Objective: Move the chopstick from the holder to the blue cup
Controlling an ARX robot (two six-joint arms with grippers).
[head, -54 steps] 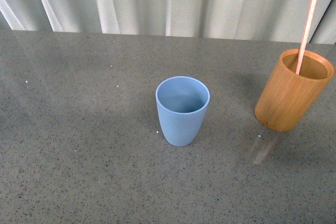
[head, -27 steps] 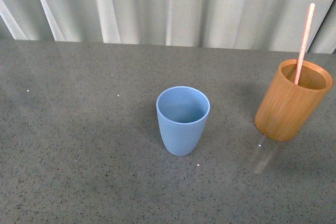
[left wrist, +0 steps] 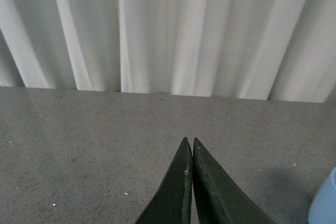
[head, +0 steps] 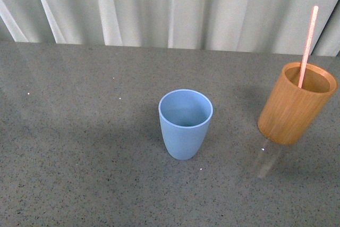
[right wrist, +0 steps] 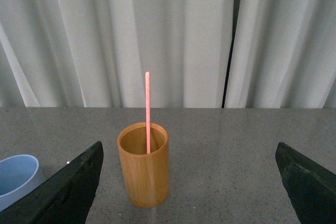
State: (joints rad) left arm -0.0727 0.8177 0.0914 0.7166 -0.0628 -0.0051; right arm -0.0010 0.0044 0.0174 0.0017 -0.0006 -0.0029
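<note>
The chopstick (head: 307, 46) stands in the holder (head: 291, 112), so the wide-spread right tool (right wrist: 189, 149) should pinch it next; the left tool (left wrist: 189, 143) is pressed together.

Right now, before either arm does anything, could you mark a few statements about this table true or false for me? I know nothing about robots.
1. The chopstick stands in the holder, not in the blue cup. True.
2. The blue cup has something inside it. False: the front view shows it empty and upright.
3. The left gripper is wide open. False: its fingers are pressed together, with nothing between them.
4. The right gripper is open, and the holder is ahead of it, apart from its fingers. True.
5. From the robot's side, the holder stands to the left of the blue cup. False: it stands to the right.
</note>
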